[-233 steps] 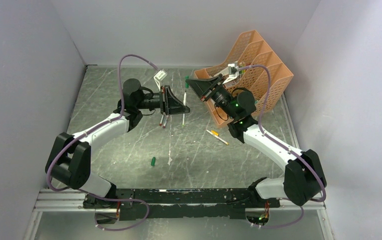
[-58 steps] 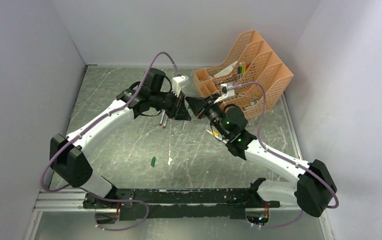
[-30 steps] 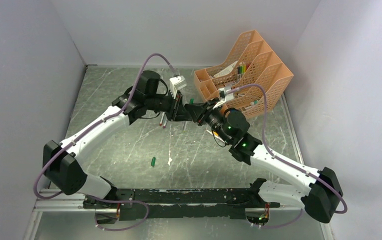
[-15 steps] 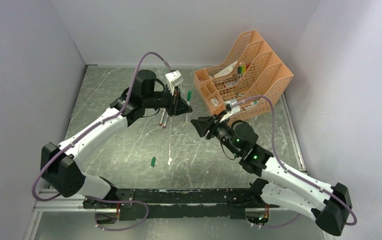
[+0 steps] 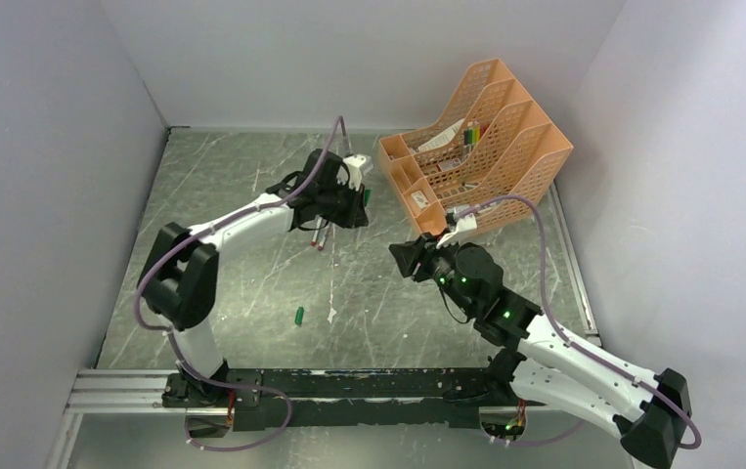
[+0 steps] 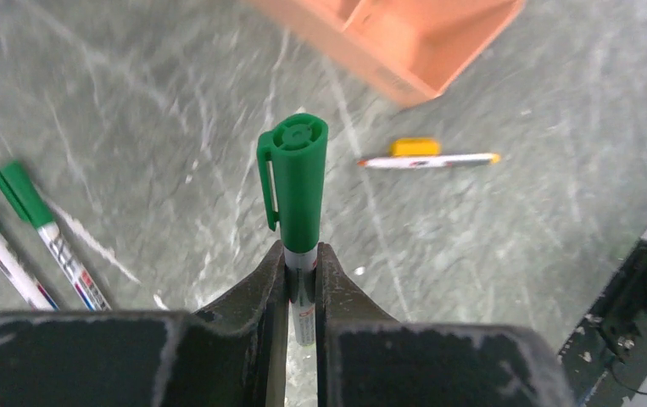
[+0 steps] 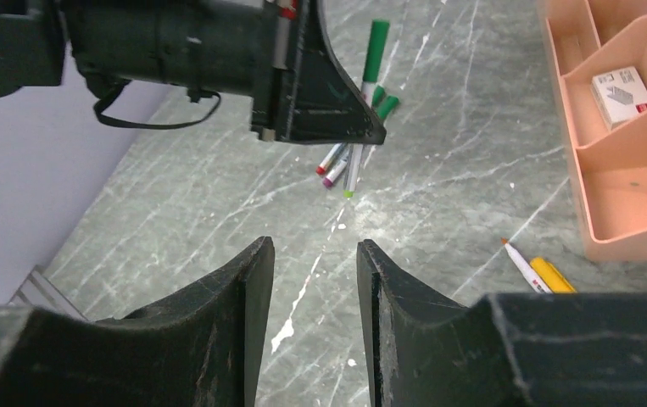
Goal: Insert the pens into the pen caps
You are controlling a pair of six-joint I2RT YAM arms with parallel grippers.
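My left gripper [image 5: 359, 202] [image 6: 301, 259] is shut on a white pen with a green cap [image 6: 299, 178] fitted on its end; the cap sticks out beyond the fingertips. It also shows in the right wrist view [image 7: 377, 47]. My right gripper [image 5: 400, 256] [image 7: 314, 248] is open and empty, above the floor, apart from the left gripper. Two more green-capped pens [image 5: 318, 235] [image 6: 27, 225] lie side by side under the left arm. An uncapped orange-tipped pen [image 6: 430, 159] [image 7: 519, 261] lies beside a yellow piece [image 6: 415, 146]. A loose green cap [image 5: 298, 315] lies at the near middle.
An orange mesh organiser [image 5: 491, 122] [image 7: 616, 212] stands at the back right with coloured markers and small boxes in it. A small white scrap [image 5: 331, 315] lies next to the loose cap. Grey walls close in on the left, back and right.
The two grippers were together at the pen; my right gripper has let go and drawn back toward the near right. My left gripper keeps the capped pen and has moved well down.
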